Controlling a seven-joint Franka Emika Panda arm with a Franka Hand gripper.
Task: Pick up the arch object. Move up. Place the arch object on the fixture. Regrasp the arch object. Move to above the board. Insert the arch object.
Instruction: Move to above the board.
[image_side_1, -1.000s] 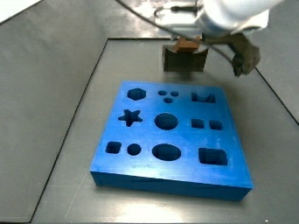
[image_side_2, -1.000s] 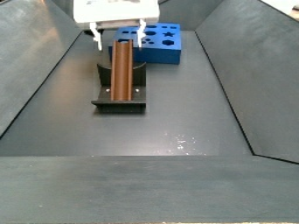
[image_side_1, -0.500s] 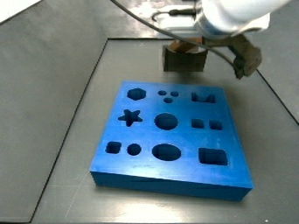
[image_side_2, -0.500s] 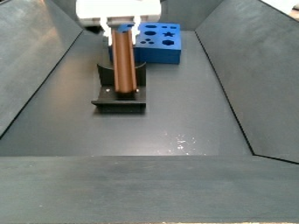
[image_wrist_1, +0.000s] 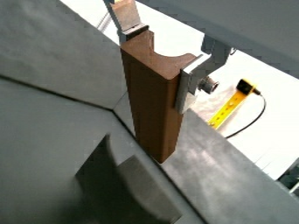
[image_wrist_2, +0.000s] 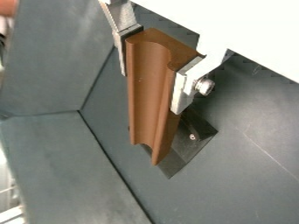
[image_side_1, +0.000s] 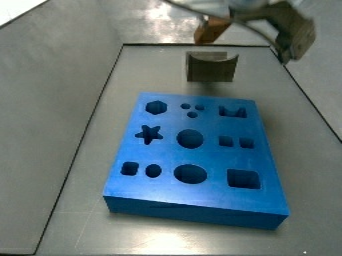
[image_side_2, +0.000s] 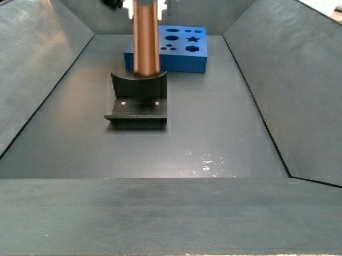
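arch object (image_wrist_1: 152, 96) clamped between gripper (image_wrist_1: 163, 54) fingers (image_wrist_1: 126, 17)

The gripper (image_wrist_2: 158, 54) has flat silver plate fingers (image_wrist_1: 126, 15). One finger carries a silver hex bolt (image_wrist_2: 205, 86) in both wrist views.

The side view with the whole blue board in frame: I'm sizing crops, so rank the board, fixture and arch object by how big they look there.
1. board
2. fixture
3. arch object, blurred, mostly hidden by the gripper.
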